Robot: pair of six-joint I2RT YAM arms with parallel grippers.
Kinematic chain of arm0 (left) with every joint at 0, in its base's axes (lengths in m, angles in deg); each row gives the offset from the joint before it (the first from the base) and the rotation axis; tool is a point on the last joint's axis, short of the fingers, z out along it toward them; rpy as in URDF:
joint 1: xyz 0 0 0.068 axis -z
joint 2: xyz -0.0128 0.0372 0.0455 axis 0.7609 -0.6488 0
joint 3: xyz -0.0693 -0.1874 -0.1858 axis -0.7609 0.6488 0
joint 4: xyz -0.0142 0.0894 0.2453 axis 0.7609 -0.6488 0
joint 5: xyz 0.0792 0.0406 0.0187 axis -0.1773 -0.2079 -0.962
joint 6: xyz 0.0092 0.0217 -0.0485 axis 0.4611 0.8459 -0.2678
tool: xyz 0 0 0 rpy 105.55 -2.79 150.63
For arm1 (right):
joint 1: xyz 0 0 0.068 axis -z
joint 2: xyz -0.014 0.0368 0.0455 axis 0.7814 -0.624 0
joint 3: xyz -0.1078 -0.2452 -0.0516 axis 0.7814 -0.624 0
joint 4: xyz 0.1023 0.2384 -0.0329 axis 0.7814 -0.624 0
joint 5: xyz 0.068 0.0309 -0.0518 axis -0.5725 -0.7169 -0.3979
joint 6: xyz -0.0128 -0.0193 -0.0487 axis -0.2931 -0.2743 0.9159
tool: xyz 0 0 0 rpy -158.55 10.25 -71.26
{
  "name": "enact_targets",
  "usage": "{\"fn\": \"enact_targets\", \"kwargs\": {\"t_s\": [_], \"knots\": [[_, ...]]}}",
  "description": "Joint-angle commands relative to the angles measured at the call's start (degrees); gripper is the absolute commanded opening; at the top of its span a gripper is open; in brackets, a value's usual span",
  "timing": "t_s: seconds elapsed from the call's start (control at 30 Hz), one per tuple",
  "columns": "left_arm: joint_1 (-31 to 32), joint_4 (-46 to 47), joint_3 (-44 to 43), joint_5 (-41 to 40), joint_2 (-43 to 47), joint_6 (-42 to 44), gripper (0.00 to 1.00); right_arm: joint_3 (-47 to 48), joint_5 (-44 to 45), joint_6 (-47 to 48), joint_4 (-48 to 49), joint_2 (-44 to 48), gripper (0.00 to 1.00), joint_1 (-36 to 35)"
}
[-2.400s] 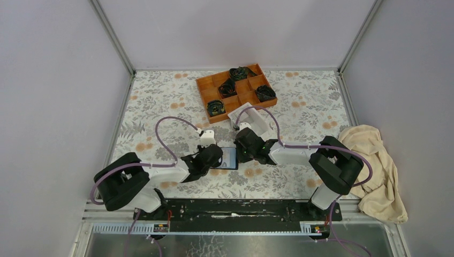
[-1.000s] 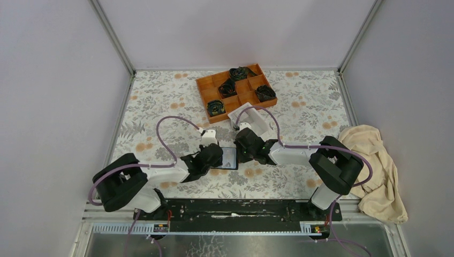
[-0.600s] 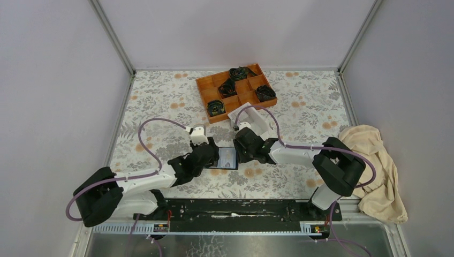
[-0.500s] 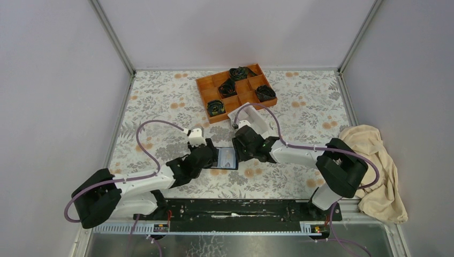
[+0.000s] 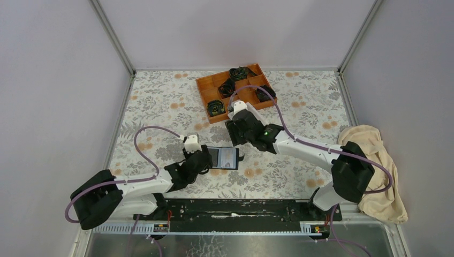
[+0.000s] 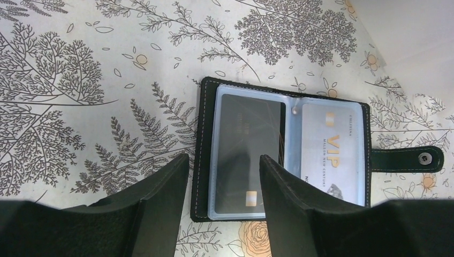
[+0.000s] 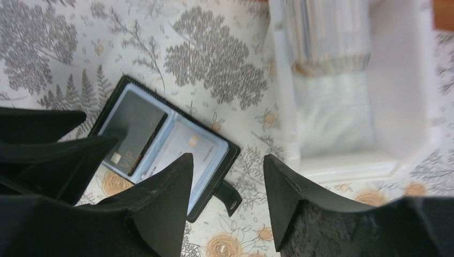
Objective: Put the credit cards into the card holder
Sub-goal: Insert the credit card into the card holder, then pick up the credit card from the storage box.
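In open card holder (image 6: 202,144): two credit cards (image 6: 332,155).

Fig. Surroundings of the work surface, overhead and right wrist views.

A floral-printed table covering (image 5: 160,101), grey foliage with orange blooms, fills the floor of a plain grey-walled enclosure (image 5: 235,32). At upper centre of the overhead view an orange wooden compartment tray (image 5: 210,83) lies askew; four of its cells each hold a dark coiled bundle (image 5: 216,107), too small to identify, and its upper-left cell is bare. A crumpled beige cloth (image 5: 375,171) is heaped at the right edge, partly off the printed covering. In the right wrist view a white open-top box (image 7: 342,166) occupies the upper right of the frame, resting on the covering.
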Motion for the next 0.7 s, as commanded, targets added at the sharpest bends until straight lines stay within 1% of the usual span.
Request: {"fn": "enact_targets", "kwargs": {"t_s": [0.0,0.2,0.27,0.33,0.5,0.67], "knots": [[-0.68,0.99,1.12,-1.45,1.79,-0.63,0.59,7.03,4.53,5.66,-1.23,-0.57,0.6,2.53],[-1.95,-0.73,-0.17,-0.82,4.96,0.88,0.62,11.63,-0.44,8.51,-0.37,-3.83,0.65,8.97],[-2.81,-0.81,-1.33,-0.06,5.64,1.64,0.62,12.94,-1.9,9.3,-0.21,-5.45,0.67,10.85],[-3.58,-0.11,-3.36,1.06,5.6,2.54,0.64,13.66,-3.94,9.77,0.54,-6.78,0.67,13.09],[-6.38,3.43,-9.16,5.53,0.5,4.64,0.64,14.47,-8.03,10.49,2.83,-10.52,0.68,16.73],[-9.1,6.61,-15.44,9.68,-7.76,5.91,0.65,16.61,-11.55,10.81,3.42,-13.8,0.66,19.25]]}}
